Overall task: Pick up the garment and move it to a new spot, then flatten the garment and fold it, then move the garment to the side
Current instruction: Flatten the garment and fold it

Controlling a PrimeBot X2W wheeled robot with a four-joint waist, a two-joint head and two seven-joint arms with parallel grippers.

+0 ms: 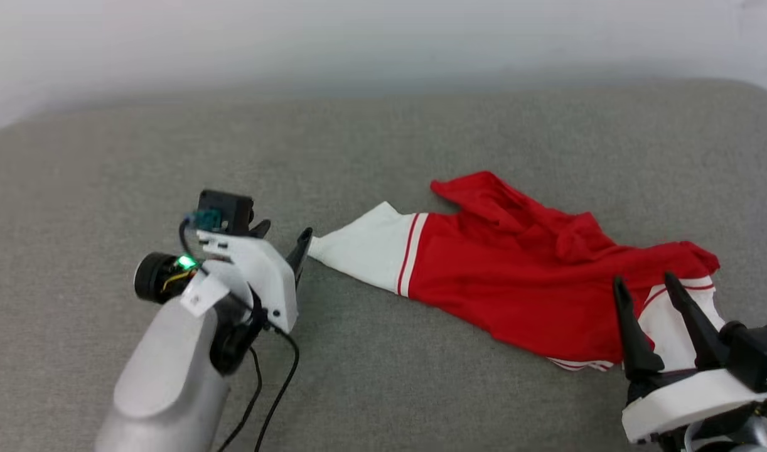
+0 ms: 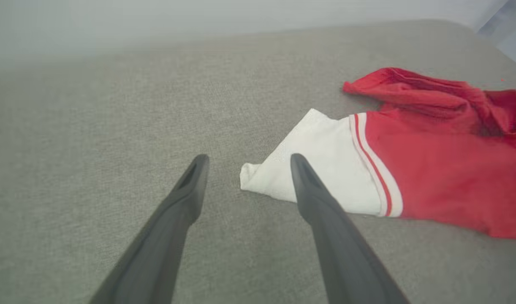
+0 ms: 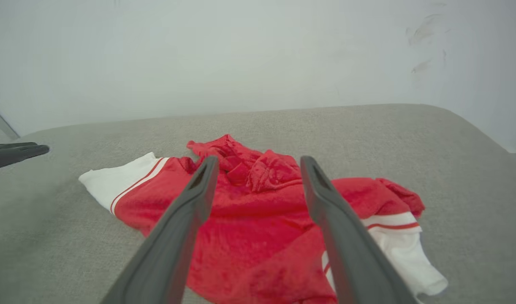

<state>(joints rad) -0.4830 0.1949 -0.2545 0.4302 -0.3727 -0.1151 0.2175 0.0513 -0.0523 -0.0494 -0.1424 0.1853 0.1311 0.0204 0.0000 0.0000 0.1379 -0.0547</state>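
So the red jersey (image 1: 515,276) is lying loosely stretched out on the grey cushion (image 1: 383,138), rumpled and only partly spread. One white sleeve (image 2: 321,169) pokes out flat at its left end. The other sleeve (image 3: 401,249) is half tucked under red folds at its right end.

The left gripper (image 1: 283,233) sits right at the tip of that left sleeve with its fingers spread wide and nothing in them. I can't tell if a fingertip is actually touching the cloth. The right gripper (image 1: 644,282) hangs over the jersey's near right edge, also wide open and empty.

Handling-wise, my guess is it's thin, floppy and super light, so it'll drape and bunch the second you lift it. It can't break, but it'll probably slide a bit on the cushion. A single layer could easily slip out of a pinch too.

I'd grab the left sleeve near its striped trim (image 1: 408,254), where the fabric looks doubled up. For the other hand I'd take the right sleeve or hem, so the jersey hangs stretched between two points.
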